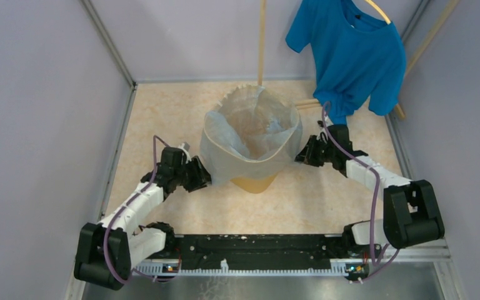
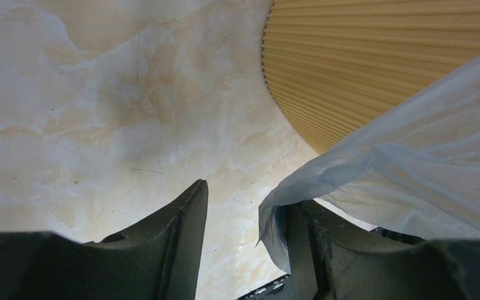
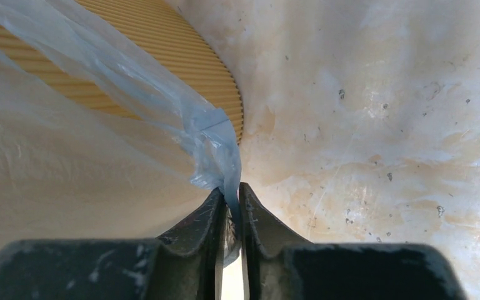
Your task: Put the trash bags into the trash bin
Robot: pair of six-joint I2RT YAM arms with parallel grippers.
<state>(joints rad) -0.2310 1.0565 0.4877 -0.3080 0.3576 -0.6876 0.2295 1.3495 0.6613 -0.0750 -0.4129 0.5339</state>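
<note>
The pale blue trash bag [image 1: 250, 134] lines the yellow-orange trash bin [image 1: 256, 182] in the middle of the floor, its film folded down over the rim and sides. My left gripper [image 1: 205, 178] is open at the bin's left side; bag film [image 2: 412, 162] drapes over its right finger [image 2: 315, 244], with the ribbed bin wall [image 2: 362, 62] beyond. My right gripper [image 1: 300, 156] is at the bin's right side, shut on a bunched edge of the bag [image 3: 215, 144] beside the ribbed bin [image 3: 181, 56].
A bright blue T-shirt [image 1: 353, 53] hangs on a wooden hanger at the back right. Grey walls enclose the marbled floor [image 1: 325, 200] on three sides. A black rail [image 1: 256, 247] runs along the near edge between the arm bases.
</note>
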